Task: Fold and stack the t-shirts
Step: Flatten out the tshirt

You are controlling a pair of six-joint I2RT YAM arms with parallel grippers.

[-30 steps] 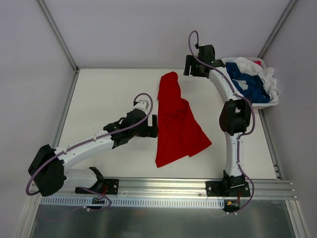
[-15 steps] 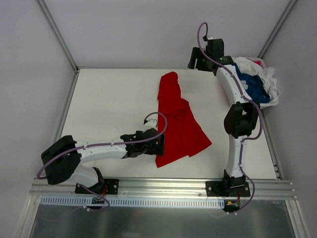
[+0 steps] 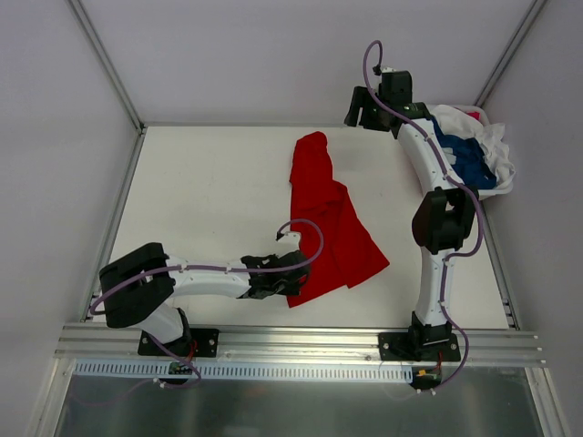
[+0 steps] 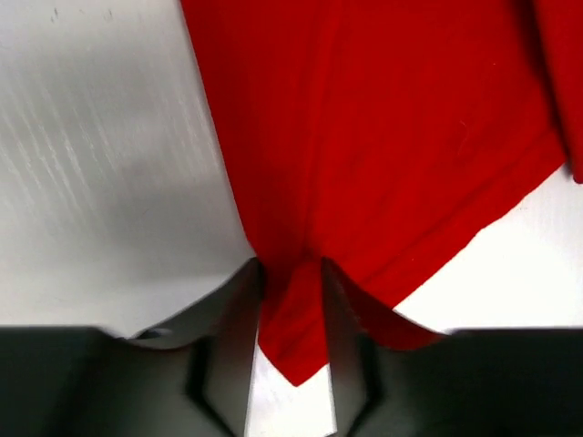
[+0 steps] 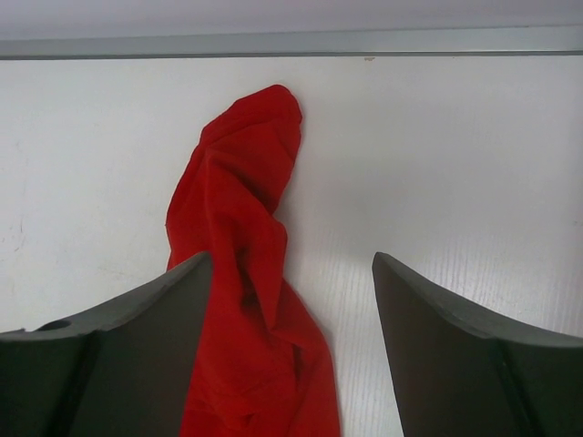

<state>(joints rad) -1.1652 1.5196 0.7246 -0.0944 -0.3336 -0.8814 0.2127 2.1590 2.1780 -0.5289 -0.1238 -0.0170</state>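
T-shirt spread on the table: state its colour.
The t-shirt is plain bright red, with no pattern; the left wrist view shows it best.

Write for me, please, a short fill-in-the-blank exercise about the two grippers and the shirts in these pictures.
1. The left gripper pinches a corner of the ____ t-shirt.
2. The right gripper is ____ and holds nothing.
3. The basket holds blue and ____ shirts.
Missing words: red; open; white.
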